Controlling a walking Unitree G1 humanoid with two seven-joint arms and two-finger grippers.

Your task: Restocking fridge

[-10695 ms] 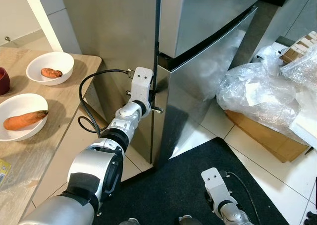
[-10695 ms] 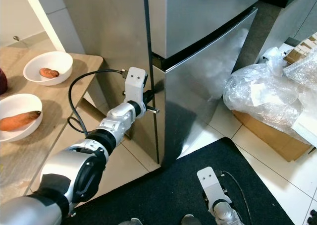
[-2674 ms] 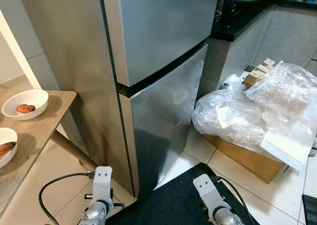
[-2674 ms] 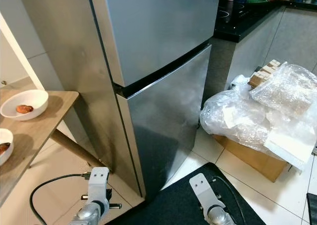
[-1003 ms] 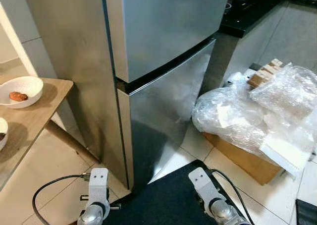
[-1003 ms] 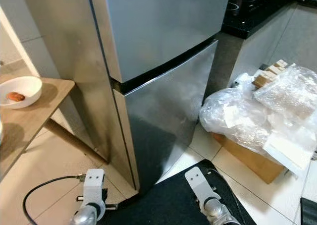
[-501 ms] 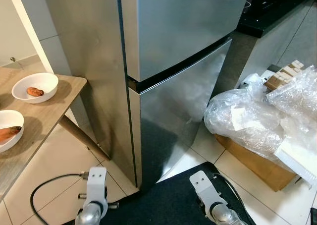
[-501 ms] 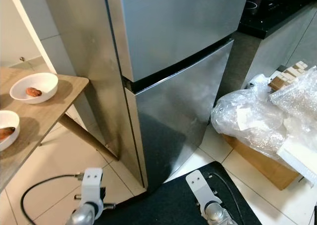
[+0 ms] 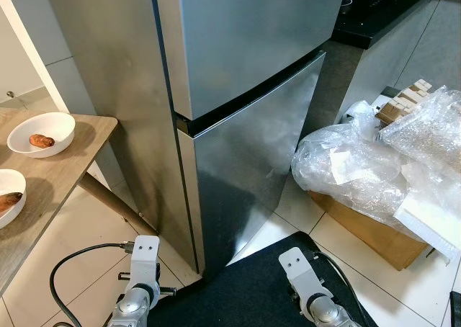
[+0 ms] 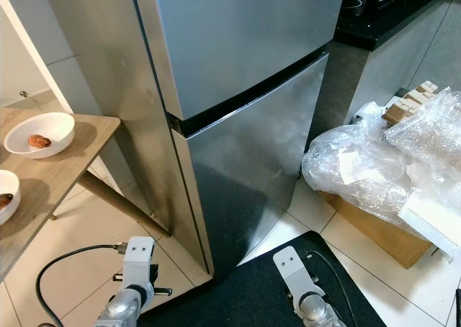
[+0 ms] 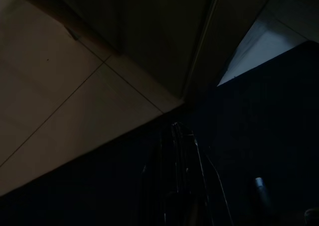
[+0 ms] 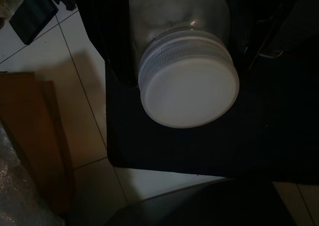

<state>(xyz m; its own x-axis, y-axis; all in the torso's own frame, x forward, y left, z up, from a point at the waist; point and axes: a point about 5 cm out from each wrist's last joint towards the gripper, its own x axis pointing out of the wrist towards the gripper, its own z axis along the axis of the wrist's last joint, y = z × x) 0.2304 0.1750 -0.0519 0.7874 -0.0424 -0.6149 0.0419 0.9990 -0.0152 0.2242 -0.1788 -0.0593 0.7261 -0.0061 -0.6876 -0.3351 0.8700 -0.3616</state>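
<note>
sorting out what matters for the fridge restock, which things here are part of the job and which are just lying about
Part of the job:
- tall stainless steel fridge, both doors shut
- clear jar with white screw lid, held between the right gripper's fingers
- two white bowls of orange-brown food on the wooden table

Lying about:
- crumpled clear plastic wrap over a brown cardboard box
- black floor mat

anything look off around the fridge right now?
Fridge doors are shut and nothing is spilled. One oddity: a heap of crumpled plastic wrap piled over a cardboard box on the floor at the robot's right, crowding the fridge front.
</note>
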